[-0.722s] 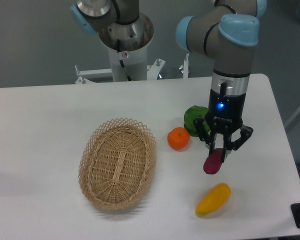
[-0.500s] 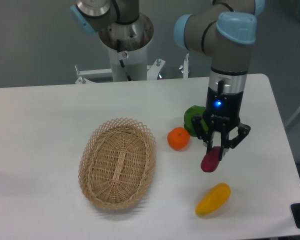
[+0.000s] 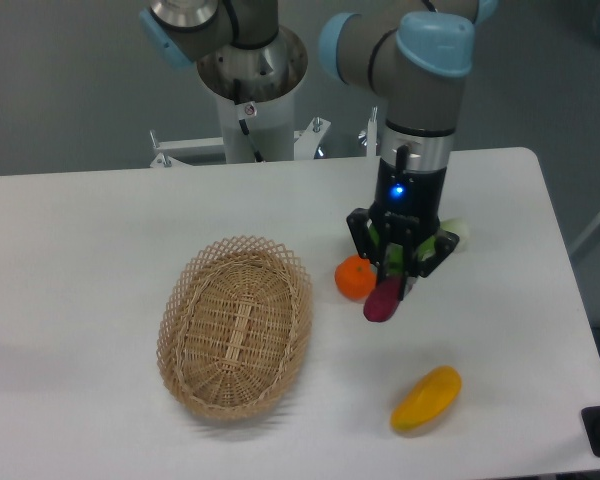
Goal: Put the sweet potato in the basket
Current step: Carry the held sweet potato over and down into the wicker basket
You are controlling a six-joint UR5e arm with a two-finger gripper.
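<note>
1. One small, smooth magenta-purple sweet potato [image 3: 383,301] is hanging tilted above the white table [image 3: 100,230], just right of the round orange [image 3: 355,277].
2. The black two-finger gripper [image 3: 394,285] is pointing downward, clamping its upper end, right of the oval tan wicker basket [image 3: 235,327].

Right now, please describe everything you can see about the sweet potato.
The sweet potato is a small, elongated magenta-purple tuber with smooth-looking skin. It hangs tilted, upper end clamped in the end effector, lower end pointing down-left. It appears lifted off the white table, just right of the orange and right of the basket. Only the fingers touch it; its top is hidden by them.
</note>
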